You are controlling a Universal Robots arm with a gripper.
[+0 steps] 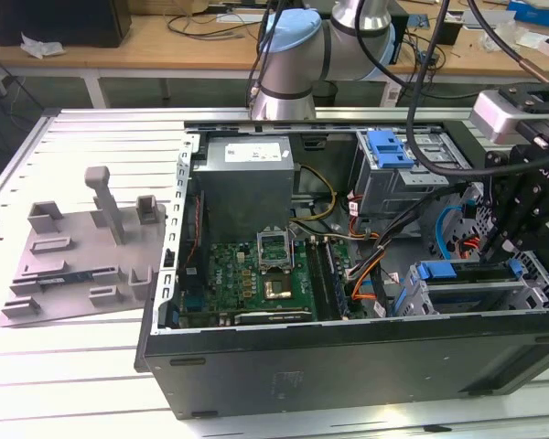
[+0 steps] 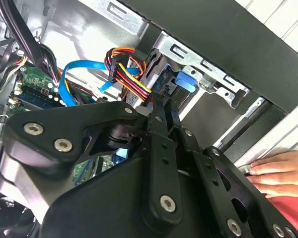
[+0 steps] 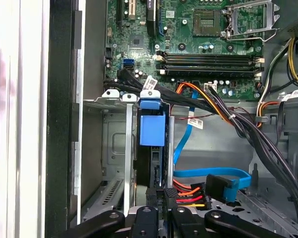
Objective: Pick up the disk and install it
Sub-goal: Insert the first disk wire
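While the gripper (image 3: 160, 191) sits this deep in the computer case (image 1: 348, 366), a snag is the main risk. In both wrist views the fingers (image 3: 152, 196) are drawn close and look pinched on the thin rear edge of the disk (image 3: 152, 131). The contact itself is partly hidden, so treat that as a judgement.

The disk stands on edge in a slot of the grey drive cage (image 3: 114, 144). Its blue front tab is at the cage's far lip, next to the motherboard (image 3: 208, 54), and its dark body runs back to the fingers. It looks mostly in; I can't tell whether it's fully seated.

What could go wrong:
- The orange, red and yellow power wires (image 3: 188, 191) and the blue data cable (image 3: 208, 173) lie just beside the fingers. Any sideways drift could hook them and pull a plug or drag the disk askew.
- The slot is tight. If the disk is tilted in the grip it could bind on the cage rails, and more push would load the blue plastic frame rather than slide it.
- The grip is on a narrow edge only, so a jam could make the disk slip or twist between the pads.
- The black cable bundle (image 3: 248, 134) crosses close above the cage mouth and could get trapped at the tab.
- In the second wrist view a person's hand (image 2: 280, 171) rests on the table's edge, near the arm's linkage. That is a pinch hazard if the arm swings that way.
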